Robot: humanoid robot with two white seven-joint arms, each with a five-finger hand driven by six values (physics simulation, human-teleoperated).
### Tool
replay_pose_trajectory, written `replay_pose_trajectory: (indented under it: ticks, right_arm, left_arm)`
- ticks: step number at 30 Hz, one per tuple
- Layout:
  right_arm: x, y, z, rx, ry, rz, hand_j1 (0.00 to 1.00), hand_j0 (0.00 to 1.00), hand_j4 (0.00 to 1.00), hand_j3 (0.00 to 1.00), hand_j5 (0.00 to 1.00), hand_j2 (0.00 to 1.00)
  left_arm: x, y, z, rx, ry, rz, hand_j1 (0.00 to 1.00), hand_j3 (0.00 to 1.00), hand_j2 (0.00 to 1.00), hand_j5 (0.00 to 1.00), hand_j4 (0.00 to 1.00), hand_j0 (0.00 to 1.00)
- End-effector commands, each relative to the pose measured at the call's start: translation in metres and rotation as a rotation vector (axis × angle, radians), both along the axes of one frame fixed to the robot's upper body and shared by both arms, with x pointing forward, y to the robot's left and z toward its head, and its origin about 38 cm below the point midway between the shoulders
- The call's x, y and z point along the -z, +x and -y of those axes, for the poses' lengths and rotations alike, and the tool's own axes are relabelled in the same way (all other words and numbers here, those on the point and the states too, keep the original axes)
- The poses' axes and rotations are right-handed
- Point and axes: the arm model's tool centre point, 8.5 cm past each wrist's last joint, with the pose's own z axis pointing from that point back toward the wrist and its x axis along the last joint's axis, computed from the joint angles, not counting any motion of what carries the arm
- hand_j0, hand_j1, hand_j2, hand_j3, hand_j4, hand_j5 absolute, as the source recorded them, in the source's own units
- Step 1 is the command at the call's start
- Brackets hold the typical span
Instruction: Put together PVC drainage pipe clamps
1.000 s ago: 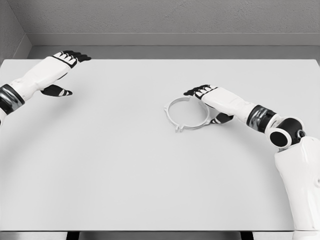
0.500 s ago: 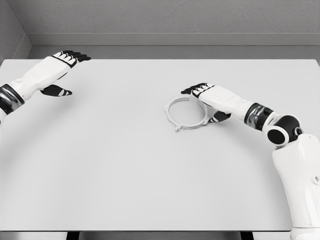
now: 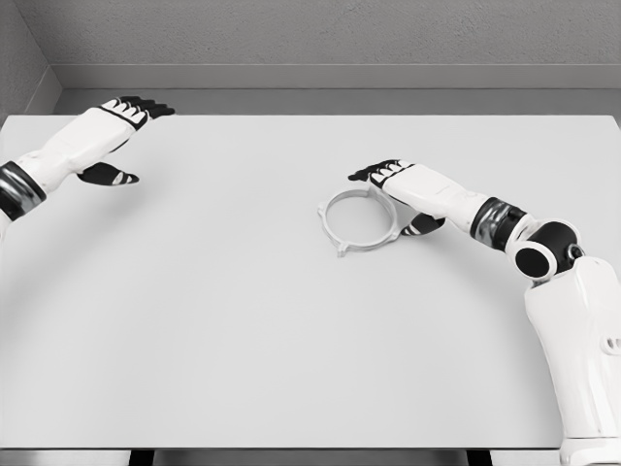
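Right robot hand [image 3: 400, 186] reaches in over the far-right rim of the pale grey, ring-shaped plastic pipe clamp [image 3: 357, 221]. Fingers extended and relaxed, thumb low at the ring's right edge; nothing gripped. Whether the fingers touch the rim cannot be told. Posture looks like a set-up for pinching the rim between fingers and thumb.

Clamp lies flat on the white surface [image 3: 243, 330], right of centre, small tabs pointing toward the robot, well within the right arm's reach.

Left robot hand [image 3: 109, 136] hovers open at the far-left, well apart from the clamp, apparently idle.
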Motion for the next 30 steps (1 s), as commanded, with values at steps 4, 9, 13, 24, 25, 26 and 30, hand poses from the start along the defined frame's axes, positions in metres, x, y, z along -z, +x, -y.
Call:
replay_pose_trajectory:
  ticks: [4, 9, 13, 24, 25, 26, 30]
  right_arm:
    - [0.001, 0.0, -0.005, -0.007, 0.011, -0.005, 1.0, 1.0, 1.0, 1.0, 1.0, 1.0]
    - [0.0, 0.0, -0.006, -0.009, 0.012, 0.0, 1.0, 1.0, 1.0, 1.0, 1.0, 1.0]
    - [-0.006, 0.001, 0.005, 0.015, 0.015, 0.013, 1.0, 1.0, 1.0, 1.0, 1.0, 1.0]
    - [-0.096, -0.065, 0.128, 0.12, 0.132, 0.236, 1.0, 1.0, 1.0, 1.0, 1.0, 1.0]
    - [-0.096, -0.072, 0.131, 0.129, 0.128, 0.242, 1.0, 1.0, 1.0, 1.0, 1.0, 1.0]
    - [-0.093, -0.076, 0.135, 0.139, 0.128, 0.237, 1.0, 1.0, 1.0, 1.0, 1.0, 1.0]
    - [-0.092, -0.083, 0.145, 0.136, 0.129, 0.214, 1.0, 1.0, 1.0, 1.0, 1.0, 1.0]
  left_arm:
    - [-0.001, 0.0, -0.002, -0.005, -0.007, 0.0, 1.0, 1.0, 1.0, 1.0, 1.0, 1.0]
    - [0.0, 0.0, -0.002, -0.006, -0.006, -0.002, 1.0, 1.0, 1.0, 1.0, 1.0, 1.0]
    - [0.0, 0.0, -0.002, -0.006, -0.006, -0.002, 1.0, 1.0, 1.0, 1.0, 1.0, 1.0]
    - [-0.001, 0.0, -0.003, -0.009, -0.009, 0.0, 1.0, 1.0, 1.0, 1.0, 1.0, 1.0]
    - [0.0, -0.001, -0.006, -0.016, -0.011, 0.0, 1.0, 1.0, 1.0, 1.0, 1.0, 1.0]
    - [-0.001, 0.0, -0.007, -0.019, -0.013, 0.003, 1.0, 1.0, 1.0, 1.0, 1.0, 1.0]
    - [-0.004, -0.004, -0.02, -0.036, 0.011, 0.002, 1.0, 1.0, 1.0, 1.0, 1.0, 1.0]
